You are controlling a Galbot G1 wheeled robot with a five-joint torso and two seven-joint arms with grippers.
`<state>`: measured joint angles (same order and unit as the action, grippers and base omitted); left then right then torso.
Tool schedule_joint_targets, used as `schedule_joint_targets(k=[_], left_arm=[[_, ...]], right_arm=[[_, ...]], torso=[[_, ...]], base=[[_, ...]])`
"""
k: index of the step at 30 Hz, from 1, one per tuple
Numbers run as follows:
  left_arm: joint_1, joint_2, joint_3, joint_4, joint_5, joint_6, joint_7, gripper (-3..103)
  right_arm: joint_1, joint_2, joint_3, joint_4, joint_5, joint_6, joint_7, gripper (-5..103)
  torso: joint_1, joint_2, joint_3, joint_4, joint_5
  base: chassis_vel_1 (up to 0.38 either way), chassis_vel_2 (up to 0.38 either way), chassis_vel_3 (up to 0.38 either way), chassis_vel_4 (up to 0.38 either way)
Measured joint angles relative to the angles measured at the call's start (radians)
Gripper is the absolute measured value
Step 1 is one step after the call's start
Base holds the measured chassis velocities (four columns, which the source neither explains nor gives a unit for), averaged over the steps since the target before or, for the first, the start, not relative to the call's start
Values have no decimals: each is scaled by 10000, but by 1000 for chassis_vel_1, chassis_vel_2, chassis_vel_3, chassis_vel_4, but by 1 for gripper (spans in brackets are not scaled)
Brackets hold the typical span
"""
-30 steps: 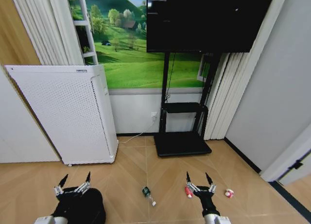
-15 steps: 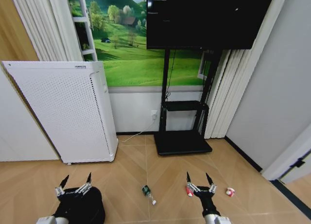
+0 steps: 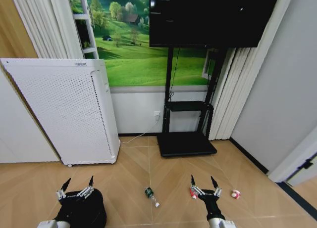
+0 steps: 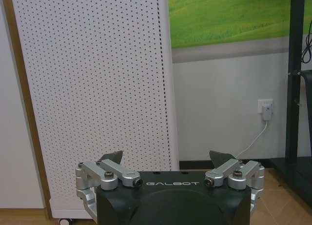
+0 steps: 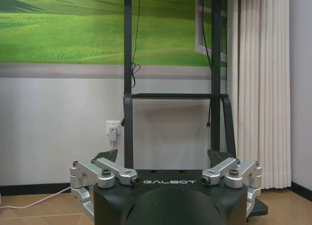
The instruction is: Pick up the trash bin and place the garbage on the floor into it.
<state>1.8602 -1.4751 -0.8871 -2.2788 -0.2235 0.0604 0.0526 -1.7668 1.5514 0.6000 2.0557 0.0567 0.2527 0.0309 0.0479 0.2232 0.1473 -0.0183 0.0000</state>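
While the head view looks down on a wood floor, three bits of garbage lie across its near part: a green piece (image 3: pixel 151 195) in the middle, a red piece (image 3: pixel 191 193) just left of the right gripper (image 3: pixel 203 186), and a red-and-white piece (image 3: pixel 236 193) further right. The right gripper hangs with fingers spread and empty. The left gripper (image 3: pixel 75 187) is at near left, also spread, above a dark round shape (image 3: pixel 91 213) that may be the bin, though too little shows to be sure. Beyond stand one white perforated appliance (image 3: pixel 69 114) on the left and one TV stand (image 3: pixel 185 131) in the middle.

In the left wrist view, the left gripper (image 4: pixel 168 158) faces the appliance (image 4: pixel 92 98), fingers apart.

In the right wrist view, the right gripper (image 5: pixel 165 156) faces the stand (image 5: pixel 128 88) and a curtain (image 5: pixel 258 83), fingers apart.
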Motion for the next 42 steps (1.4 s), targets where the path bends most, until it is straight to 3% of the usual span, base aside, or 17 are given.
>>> schedule_joint_targets(k=[36,38,39,40,42], left_arm=[[88,-34,-165,-54,-82,-99,-54,100],[105,-36,-204,-106,-54,-111,-369,100],[109,-35,-261,-154,-52,-220,-811,100],[109,-35,-261,-154,-52,-220,-811,100],[189,35,-571,-267,-165,-67,-1480,100]], right_arm=[[53,82,-105,-138,-96,-10,-28,100],[84,81,-127,-177,-105,-17,-32,100],[113,81,-143,-205,-105,-24,-34,100],[113,81,-143,-205,-105,-24,-34,100],[162,82,-176,-270,-104,-31,-35,100]], torso=[[-288,-1390,-1101,0,0],[-293,-1476,-1181,0,-1],[-295,-1516,-1220,0,0],[-295,-1516,-1220,0,0],[-296,-1543,-1248,-1,1]], base=[[0,0,0,0],[0,0,0,0],[0,0,0,0],[0,0,0,0],[0,0,0,0]])
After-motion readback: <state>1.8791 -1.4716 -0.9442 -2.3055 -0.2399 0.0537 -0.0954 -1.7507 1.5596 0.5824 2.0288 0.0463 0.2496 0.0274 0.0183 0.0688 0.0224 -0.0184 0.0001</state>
